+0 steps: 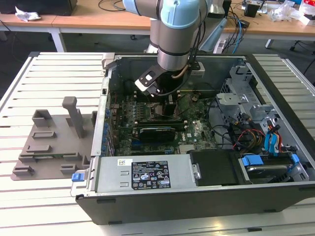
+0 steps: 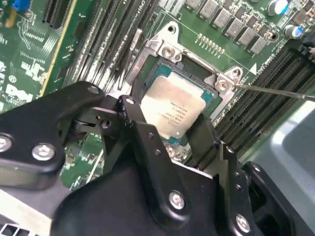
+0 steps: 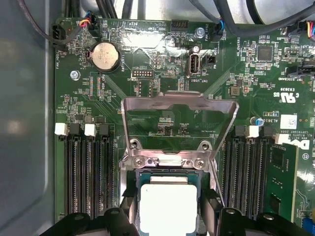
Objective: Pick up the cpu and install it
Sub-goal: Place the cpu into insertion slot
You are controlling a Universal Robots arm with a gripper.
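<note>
Silvery cpu is pinched by two opposite edges in my gripper, over the socket. In the exterior view that is toward 10 o'clock from the case's middle. I judge seating needs it flat, corners matched, no pressing.

The black end effector reaches over a green motherboard. Its fingers press against two opposite edges of the cpu. The cpu's silvery top faces up, and it sits inside the metal socket frame, just below the frame's two screws. Rows of dark slots run beside the frame. A thin metal rod slants away from the frame's corner.
</note>
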